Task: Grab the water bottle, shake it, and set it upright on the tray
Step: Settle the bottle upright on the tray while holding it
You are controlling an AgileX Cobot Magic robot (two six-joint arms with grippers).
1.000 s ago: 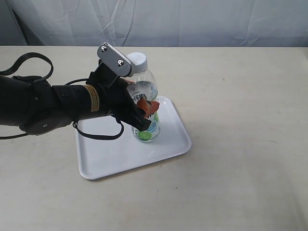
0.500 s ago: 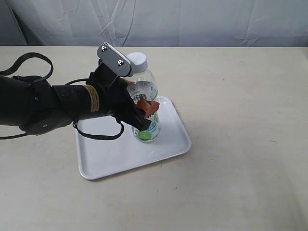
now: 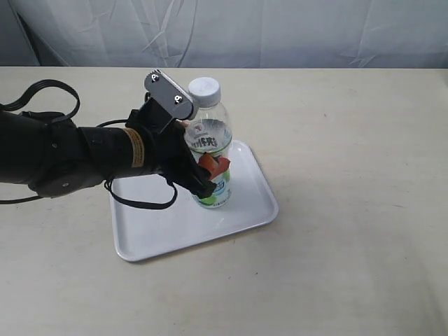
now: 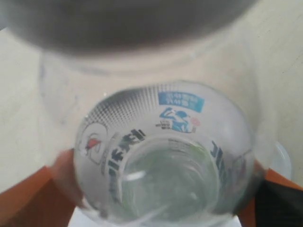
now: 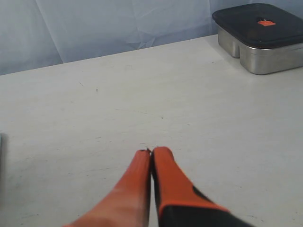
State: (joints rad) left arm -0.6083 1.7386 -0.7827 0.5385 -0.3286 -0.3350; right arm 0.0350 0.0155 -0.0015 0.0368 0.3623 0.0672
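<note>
The water bottle, clear with a white cap and a white-green label, stands upright on the white tray near its right side. My left gripper reaches in from the left and is shut on the water bottle's lower body, one orange finger across the label. In the left wrist view the bottle fills the picture, with orange fingers against both of its sides. My right gripper is shut on nothing, well above bare table, and does not show in the exterior view.
A metal lunch box with a dark lid stands at the table's far edge in the right wrist view. A black cable loops behind the left arm. A pale cloth backdrop hangs behind the table.
The bottle has gone from slightly tilted to upright, its cap shifting a little right. The left gripper has dropped slightly lower on the bottle. The tray has not moved.
</note>
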